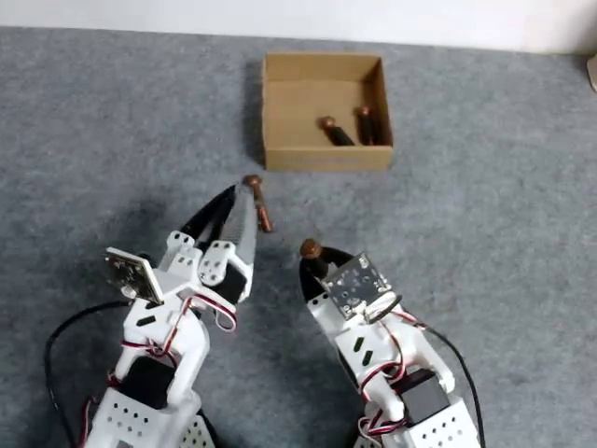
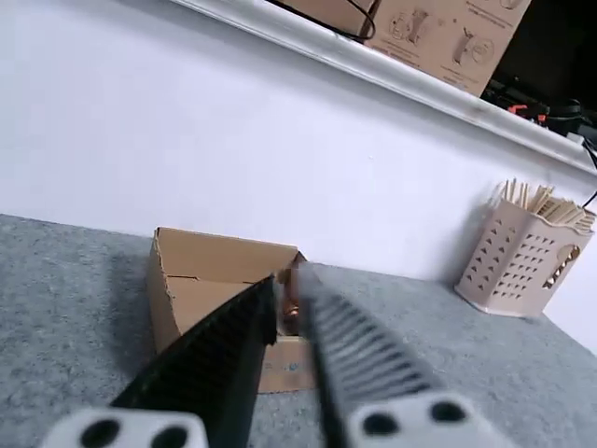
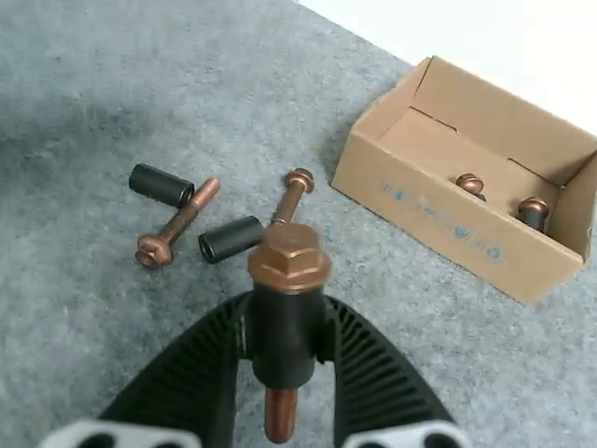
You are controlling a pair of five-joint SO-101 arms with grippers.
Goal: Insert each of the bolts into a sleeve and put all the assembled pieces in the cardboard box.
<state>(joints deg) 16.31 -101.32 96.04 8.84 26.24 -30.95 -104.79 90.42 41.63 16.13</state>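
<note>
Bench [image 1: 485,233] surface grey, felt-like; white wall [image 2: 233,131] behind it. Beige perforated holder [image 2: 518,261] stands on the bench near the wall, packed with wooden sticks [image 2: 546,203]. Printed carton [image 2: 448,37] on the ledge [image 2: 392,79] above.

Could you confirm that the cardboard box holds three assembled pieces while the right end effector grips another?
Not quite: the cardboard box holds two assembled pieces, not three, as the high view shows. The right end effector does grip another.
</note>
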